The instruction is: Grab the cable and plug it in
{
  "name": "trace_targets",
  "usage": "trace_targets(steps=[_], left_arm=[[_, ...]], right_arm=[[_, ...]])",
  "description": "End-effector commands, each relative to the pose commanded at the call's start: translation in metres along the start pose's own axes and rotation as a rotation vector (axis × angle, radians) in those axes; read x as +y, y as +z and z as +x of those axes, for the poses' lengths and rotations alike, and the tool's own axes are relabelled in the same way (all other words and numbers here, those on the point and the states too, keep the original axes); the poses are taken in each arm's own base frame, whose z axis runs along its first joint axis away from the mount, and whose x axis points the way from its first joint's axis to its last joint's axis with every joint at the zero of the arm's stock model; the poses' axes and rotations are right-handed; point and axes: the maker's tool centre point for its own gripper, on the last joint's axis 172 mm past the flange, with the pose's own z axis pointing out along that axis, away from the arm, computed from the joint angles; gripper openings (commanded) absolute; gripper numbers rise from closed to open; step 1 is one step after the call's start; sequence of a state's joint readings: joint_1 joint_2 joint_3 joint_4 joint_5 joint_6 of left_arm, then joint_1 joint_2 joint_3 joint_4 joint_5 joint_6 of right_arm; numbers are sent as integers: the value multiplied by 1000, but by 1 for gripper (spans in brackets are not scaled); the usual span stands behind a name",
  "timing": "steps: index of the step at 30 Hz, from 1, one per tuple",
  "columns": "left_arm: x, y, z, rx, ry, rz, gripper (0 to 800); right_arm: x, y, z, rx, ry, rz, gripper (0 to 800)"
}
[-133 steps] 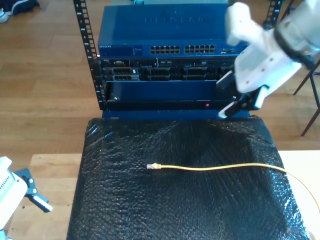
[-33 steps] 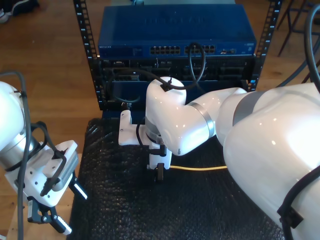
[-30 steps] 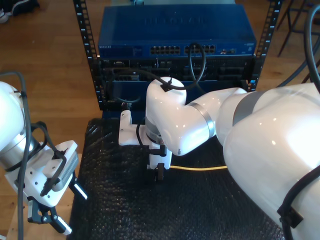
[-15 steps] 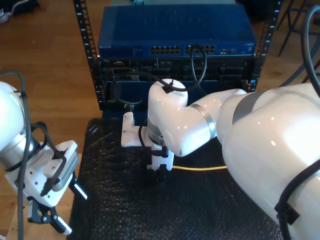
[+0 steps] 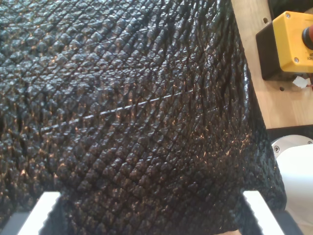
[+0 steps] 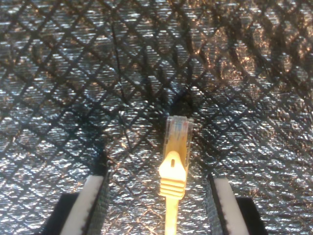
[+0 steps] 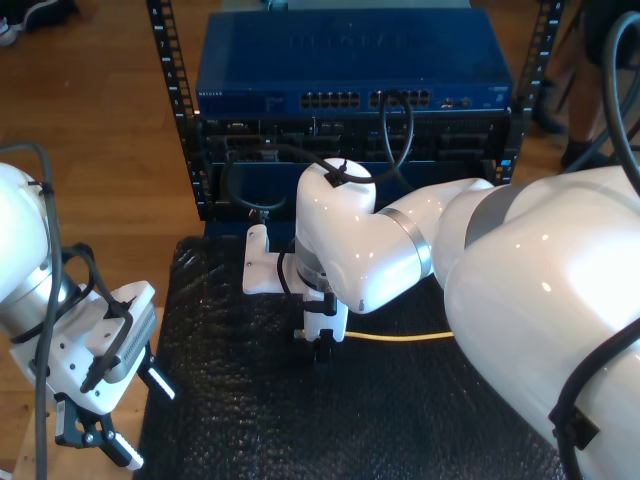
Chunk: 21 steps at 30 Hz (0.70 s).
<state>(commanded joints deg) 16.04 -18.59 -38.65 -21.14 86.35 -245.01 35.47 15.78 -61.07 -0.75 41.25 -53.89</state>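
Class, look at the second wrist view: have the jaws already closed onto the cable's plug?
No. The plug of the yellow cable lies on the black mat between my second gripper, its jaws apart on either side.

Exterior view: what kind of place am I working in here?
Likely a networking test bench or lab: a rack holding a blue network switch, a black padded mat, and a yellow cable to plug in.

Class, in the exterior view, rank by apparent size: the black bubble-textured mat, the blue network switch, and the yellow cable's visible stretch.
1. Black bubble-textured mat
2. Blue network switch
3. Yellow cable, a short thin stretch beside my second gripper
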Motion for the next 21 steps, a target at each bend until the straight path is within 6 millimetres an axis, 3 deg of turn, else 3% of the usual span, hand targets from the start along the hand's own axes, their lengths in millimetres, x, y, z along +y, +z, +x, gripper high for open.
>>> trace_targets(steps=[21], left_arm=[[1, 0, 0, 1, -2, -3, 800]], right_arm=[[0, 0, 0, -3, -5, -2, 301]])
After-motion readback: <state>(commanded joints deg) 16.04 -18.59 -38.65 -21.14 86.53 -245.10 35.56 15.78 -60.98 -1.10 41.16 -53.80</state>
